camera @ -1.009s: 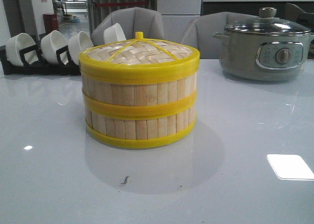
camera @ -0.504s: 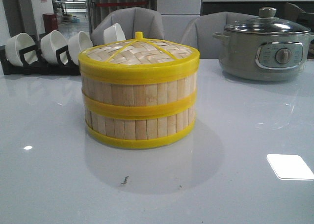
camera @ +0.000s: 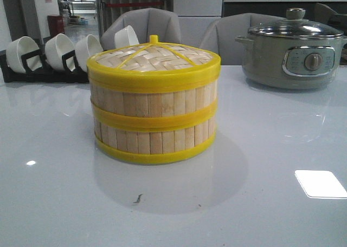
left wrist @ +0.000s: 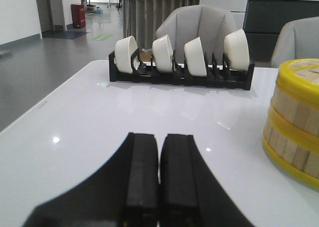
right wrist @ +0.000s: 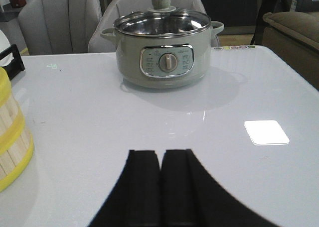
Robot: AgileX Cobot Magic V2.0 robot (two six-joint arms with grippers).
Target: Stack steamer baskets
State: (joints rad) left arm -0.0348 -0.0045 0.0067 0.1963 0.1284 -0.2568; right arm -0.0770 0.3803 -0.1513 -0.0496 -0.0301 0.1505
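Observation:
Two steamer baskets (camera: 154,119) stand stacked in the middle of the white table, pale bamboo slats with yellow rims. The woven yellow-rimmed lid (camera: 154,60) sits on top. The stack's edge shows in the left wrist view (left wrist: 294,117) and in the right wrist view (right wrist: 12,137). My left gripper (left wrist: 159,140) is shut and empty above the table, well to the left of the stack. My right gripper (right wrist: 160,155) is shut and empty above the table, to the right of the stack. Neither gripper shows in the front view.
A black rack of white bowls (camera: 51,54) stands at the back left, also in the left wrist view (left wrist: 182,62). A grey-green electric pot with glass lid (camera: 294,49) stands at the back right, also in the right wrist view (right wrist: 162,48). Grey chairs stand behind the table.

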